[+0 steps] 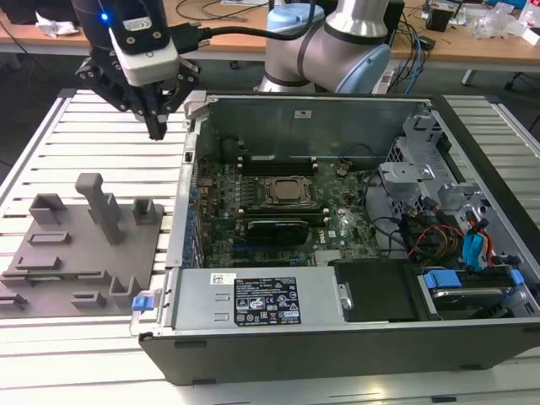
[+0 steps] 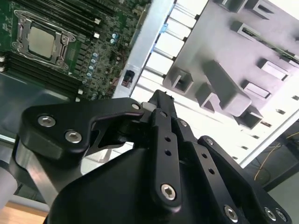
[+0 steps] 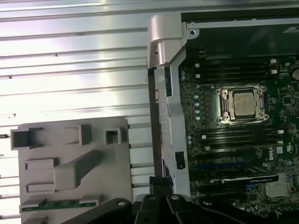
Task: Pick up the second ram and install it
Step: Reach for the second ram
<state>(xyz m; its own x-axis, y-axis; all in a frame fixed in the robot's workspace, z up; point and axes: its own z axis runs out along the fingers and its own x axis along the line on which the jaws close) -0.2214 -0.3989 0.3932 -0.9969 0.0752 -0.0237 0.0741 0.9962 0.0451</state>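
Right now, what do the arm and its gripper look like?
The arm is silver-grey with a pale blue joint cap. The gripper is black, jointed bars studded with silver screws, below a pale grey wrist block and a blue light. A black cable trails from it.

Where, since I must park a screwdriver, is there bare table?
Bare slats lie past the grey fixture, below the pincer, and in a narrow strip between fixture and computer case. The case's inside is crowded.

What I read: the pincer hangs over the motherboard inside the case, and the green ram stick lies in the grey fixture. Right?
No: in the exterior view the pincer hangs over the slatted table outside the case. The green ram stick does lie in the grey fixture.
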